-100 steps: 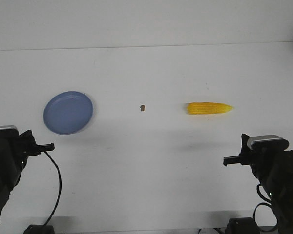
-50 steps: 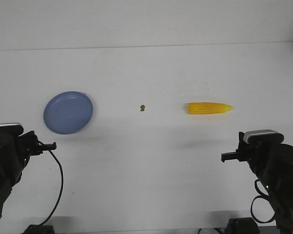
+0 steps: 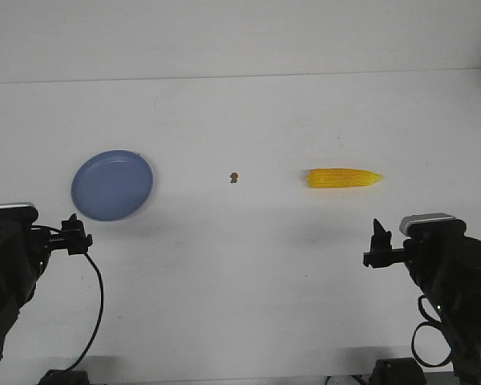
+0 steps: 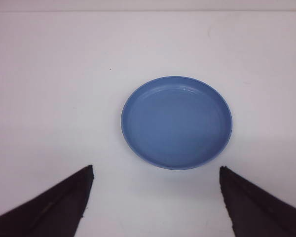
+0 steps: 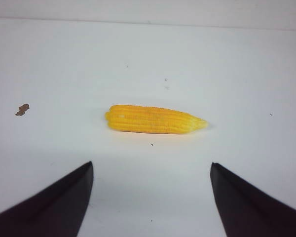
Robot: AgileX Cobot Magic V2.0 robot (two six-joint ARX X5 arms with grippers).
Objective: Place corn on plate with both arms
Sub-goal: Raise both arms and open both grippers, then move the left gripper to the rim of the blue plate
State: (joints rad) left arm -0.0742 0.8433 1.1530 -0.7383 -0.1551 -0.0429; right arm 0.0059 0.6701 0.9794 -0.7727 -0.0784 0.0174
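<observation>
The yellow corn lies on the white table right of centre, its point to the right; it also shows in the right wrist view. The periwinkle-blue plate sits empty at the left and shows in the left wrist view. My left gripper is open and empty, a little nearer than the plate; its jaws stand wide apart in the left wrist view. My right gripper is open and empty, nearer than the corn.
A tiny brown speck lies on the table between plate and corn, also in the right wrist view. The table's far edge meets a pale wall. A loose black cable hangs from the left arm.
Both grippers have opened: their fingertips, which pointed sideways as single bars, now stand spread. The arms have barely moved. Corn and plate have not moved.
</observation>
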